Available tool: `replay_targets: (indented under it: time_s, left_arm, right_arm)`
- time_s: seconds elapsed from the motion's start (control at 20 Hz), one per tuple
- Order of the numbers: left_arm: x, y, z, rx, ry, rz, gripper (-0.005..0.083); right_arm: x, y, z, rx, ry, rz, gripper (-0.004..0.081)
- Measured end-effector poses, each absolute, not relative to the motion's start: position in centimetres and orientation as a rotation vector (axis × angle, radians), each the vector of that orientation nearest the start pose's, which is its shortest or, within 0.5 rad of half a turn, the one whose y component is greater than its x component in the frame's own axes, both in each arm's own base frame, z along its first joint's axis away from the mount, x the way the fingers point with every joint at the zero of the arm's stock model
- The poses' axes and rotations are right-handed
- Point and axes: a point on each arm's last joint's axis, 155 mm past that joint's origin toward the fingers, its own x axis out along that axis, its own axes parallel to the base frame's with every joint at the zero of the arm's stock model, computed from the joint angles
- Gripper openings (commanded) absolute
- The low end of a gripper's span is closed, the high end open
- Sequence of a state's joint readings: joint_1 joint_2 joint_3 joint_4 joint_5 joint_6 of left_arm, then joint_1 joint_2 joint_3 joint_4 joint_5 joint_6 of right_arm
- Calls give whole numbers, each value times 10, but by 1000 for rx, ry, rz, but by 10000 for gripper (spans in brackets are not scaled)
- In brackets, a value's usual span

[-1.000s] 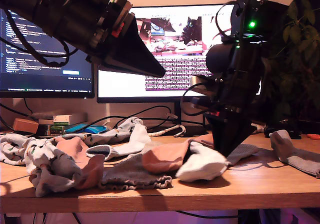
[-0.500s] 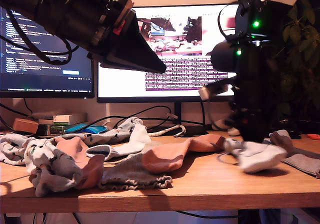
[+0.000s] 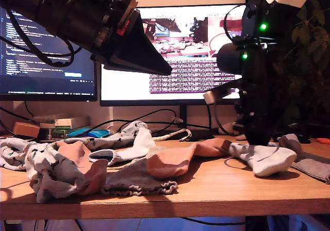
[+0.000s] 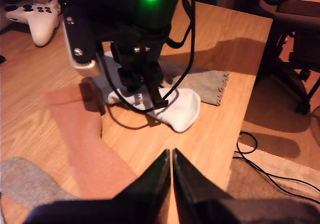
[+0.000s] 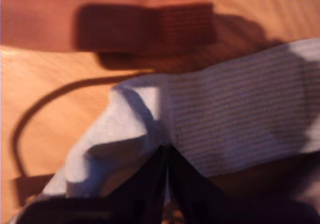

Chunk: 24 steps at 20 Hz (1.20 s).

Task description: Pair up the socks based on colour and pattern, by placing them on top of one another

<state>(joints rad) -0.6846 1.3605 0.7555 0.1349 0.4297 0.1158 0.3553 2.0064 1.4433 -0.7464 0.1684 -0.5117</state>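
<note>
— What do you see from the exterior view?

— One arm stands low at the exterior view's right, its tip on a white ribbed sock (image 3: 265,159) that lies on the wooden table (image 3: 216,190). A salmon-pink sock (image 3: 180,159) lies beside it, a grey sock (image 3: 309,164) at the right edge, and more socks are heaped at the left.

— And the first wrist view?

— The first gripper (image 4: 171,156) hangs above the table, jaws pressed together with nothing between. A white game controller (image 4: 35,16) lies far behind.

— The second wrist view?

— The second gripper (image 5: 167,156) is closed and touches the white ribbed sock (image 5: 225,129); whether it pinches the fabric, I cannot tell.
</note>
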Motion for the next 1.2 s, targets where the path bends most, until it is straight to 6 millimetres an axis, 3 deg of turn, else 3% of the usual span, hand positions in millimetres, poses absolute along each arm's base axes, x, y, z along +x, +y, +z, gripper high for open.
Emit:
replay_targets:
  time_s: [0.2, 0.4, 0.5, 0.7, 0.8, 0.95, 1.05, 1.2]
  left_arm:
    - [270, -318, 165, 181, 416, -1124, -24]
    - [280, -308, 164, 183, 419, -1094, -24]
    - [286, -299, 163, 180, 431, -1071, -24]
    - [290, -282, 192, 175, 362, -1034, -24]
    - [289, -273, 208, 171, 331, -1016, -24]
    - [291, -264, 207, 189, 343, -1002, -24]
    - [288, -261, 202, 193, 367, -1013, -24]
    - [286, -259, 197, 204, 390, -1019, -24]
  right_arm:
    - [410, 128, 35, -684, 1224, 477, -13]
    - [404, 135, 81, -623, 1147, 471, -13]
    - [397, 146, 94, -506, 1142, 484, -13]
    - [406, 164, 111, -386, 1048, 446, -13]
    - [397, 167, 122, -366, 982, 449, -13]
    - [385, 166, 147, -280, 847, 426, -13]
    - [371, 162, 147, -221, 823, 409, -13]
    - [342, 155, 115, -196, 924, 405, -13]
